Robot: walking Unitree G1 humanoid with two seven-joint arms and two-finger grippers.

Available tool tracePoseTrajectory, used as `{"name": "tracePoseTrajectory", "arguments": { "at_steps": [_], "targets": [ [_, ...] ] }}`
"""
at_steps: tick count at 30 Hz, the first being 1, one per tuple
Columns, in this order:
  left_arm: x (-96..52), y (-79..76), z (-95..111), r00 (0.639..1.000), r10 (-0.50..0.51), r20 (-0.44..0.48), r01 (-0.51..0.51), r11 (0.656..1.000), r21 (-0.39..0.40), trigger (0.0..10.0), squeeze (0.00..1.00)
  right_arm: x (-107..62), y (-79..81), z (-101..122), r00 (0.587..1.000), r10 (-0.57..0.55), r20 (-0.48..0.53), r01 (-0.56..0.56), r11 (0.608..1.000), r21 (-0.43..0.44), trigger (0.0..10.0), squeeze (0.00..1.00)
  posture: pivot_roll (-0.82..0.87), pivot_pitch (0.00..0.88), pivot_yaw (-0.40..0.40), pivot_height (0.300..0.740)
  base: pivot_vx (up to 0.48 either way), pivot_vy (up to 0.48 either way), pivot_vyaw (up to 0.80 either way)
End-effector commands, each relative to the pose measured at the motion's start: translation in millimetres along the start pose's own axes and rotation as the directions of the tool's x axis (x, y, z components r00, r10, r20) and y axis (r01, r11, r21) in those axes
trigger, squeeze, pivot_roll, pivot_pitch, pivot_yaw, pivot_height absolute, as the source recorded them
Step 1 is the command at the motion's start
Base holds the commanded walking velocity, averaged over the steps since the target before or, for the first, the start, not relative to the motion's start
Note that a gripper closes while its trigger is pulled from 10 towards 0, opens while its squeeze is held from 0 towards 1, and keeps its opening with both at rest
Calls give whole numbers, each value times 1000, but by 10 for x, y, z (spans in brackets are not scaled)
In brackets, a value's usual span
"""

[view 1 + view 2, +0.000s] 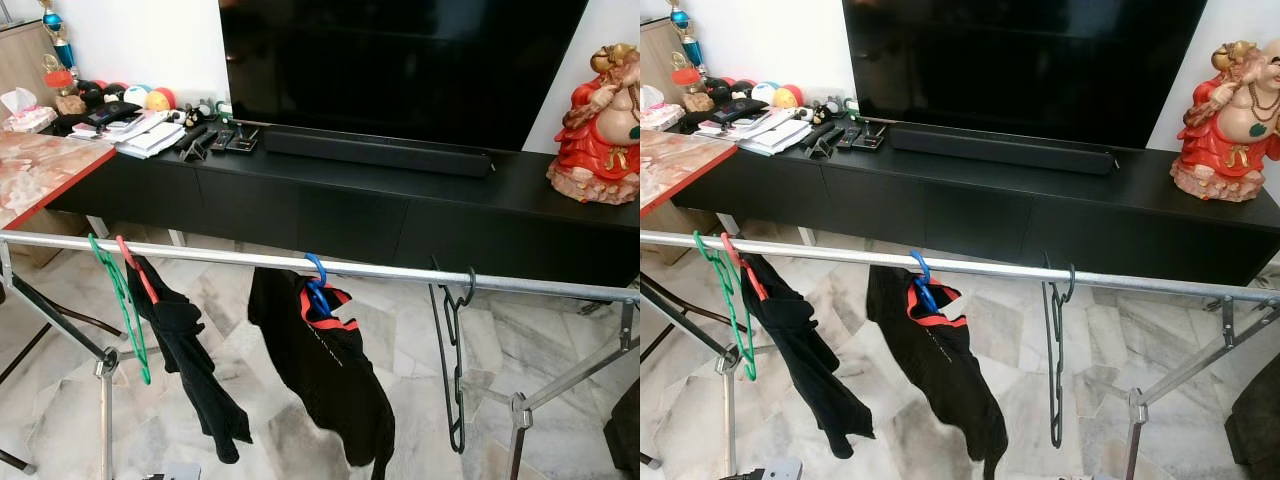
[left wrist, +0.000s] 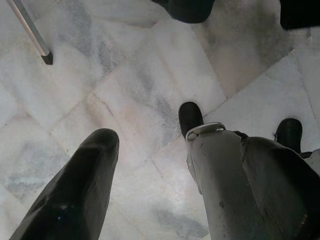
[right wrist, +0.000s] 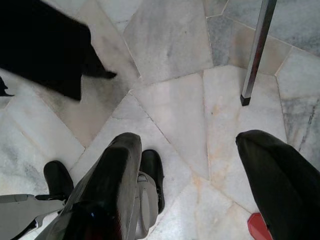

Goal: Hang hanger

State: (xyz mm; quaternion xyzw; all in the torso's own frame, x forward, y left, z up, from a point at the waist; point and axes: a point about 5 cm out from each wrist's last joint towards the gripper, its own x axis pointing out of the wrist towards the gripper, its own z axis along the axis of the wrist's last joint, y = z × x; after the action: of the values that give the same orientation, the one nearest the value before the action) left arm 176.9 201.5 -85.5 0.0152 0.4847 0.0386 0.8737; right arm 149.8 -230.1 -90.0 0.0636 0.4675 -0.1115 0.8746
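A silver rail [image 1: 250,260] of a drying rack crosses in front of me. An empty green hanger [image 1: 125,310] hangs at its left end. Beside it a red hanger [image 1: 135,268] carries a black garment [image 1: 190,360]. Near the middle, a blue hanger [image 1: 316,285] holds a black top with red trim [image 1: 330,370]. To the right hangs an empty black hanger [image 1: 455,360]. My left gripper [image 2: 180,142] points down at the marble floor, open and empty. My right gripper [image 3: 187,142] is likewise open and empty above the floor, near a rack leg [image 3: 255,55].
Behind the rack stand a low black TV console [image 1: 350,200] with a large TV [image 1: 400,60] and a red statue [image 1: 600,130]. A marble-topped table [image 1: 40,165] is at the left. Rack legs [image 1: 105,400] angle out below. My feet [image 2: 190,117] show on the floor.
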Motion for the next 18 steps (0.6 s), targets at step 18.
{"name": "tracePoseTrajectory", "arguments": {
  "at_steps": [18],
  "targets": [
    [-59,-21,-370,997,4,-83,0,999,43,10000,0,6,13,19,1000,9,-1,-9,1000,18,10000,0,-97,33,-16,740,0,0,0]
  ]
}}
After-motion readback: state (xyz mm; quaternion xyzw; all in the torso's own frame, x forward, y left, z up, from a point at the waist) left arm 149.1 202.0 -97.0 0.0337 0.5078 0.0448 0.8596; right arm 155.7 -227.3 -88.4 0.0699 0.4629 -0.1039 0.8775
